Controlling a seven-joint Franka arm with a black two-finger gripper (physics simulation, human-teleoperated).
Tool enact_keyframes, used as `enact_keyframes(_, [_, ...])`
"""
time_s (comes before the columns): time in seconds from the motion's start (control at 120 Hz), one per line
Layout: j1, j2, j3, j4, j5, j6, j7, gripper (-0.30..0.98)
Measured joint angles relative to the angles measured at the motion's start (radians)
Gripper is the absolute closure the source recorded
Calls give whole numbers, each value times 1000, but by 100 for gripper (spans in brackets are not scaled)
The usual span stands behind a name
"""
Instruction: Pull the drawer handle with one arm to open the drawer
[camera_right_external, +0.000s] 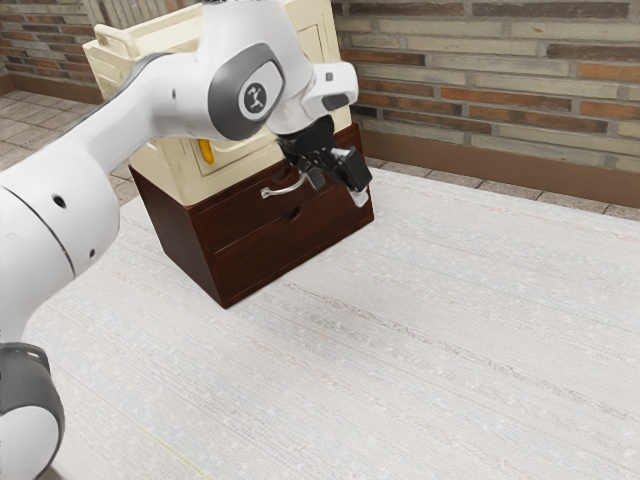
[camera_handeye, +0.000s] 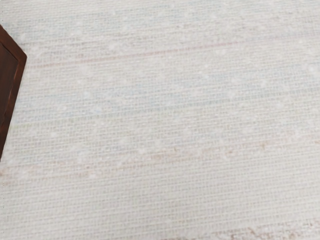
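My gripper (camera_right_external: 339, 190) hangs in front of the dark brown drawer cabinet, near the front's end on the exterior view's right. Its two fingers stand apart with nothing seen between them. The curved silver handle (camera_right_external: 285, 190) is on the upper drawer, beside the gripper toward the exterior view's left, with a gap between them. Both drawer fronts of the cabinet (camera_right_external: 225, 271) look flush with its body, though the hand hides part of the upper one. A brown corner of the cabinet (camera_handeye: 15, 55) also appears in the wrist view.
A cream cabinet (camera_right_external: 178, 176) with an orange handle (camera_right_external: 206, 151) rests on top of the brown one, close behind my hand. Pale woven cloth (camera_right_external: 420, 340) covers the surface in front. Behind stands a brick wall (camera_right_external: 480, 90).
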Motion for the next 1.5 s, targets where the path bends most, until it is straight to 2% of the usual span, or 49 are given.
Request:
enact_keyframes(0.175, [0,22,4,9,36,44,45,0])
enact_keyframes(0.342, [-16,187,19,234,77,-47,78,0])
enact_keyframes(0.458, [-7,239,44,318,109,-121,96,0])
enact_keyframes(0.617, [7,262,88,330,125,-174,119,0])
enact_keyframes(1.125, [5,264,122,374,135,-215,171,0])
enact_keyframes(1.5, [0,270,123,375,196,-208,193,0])
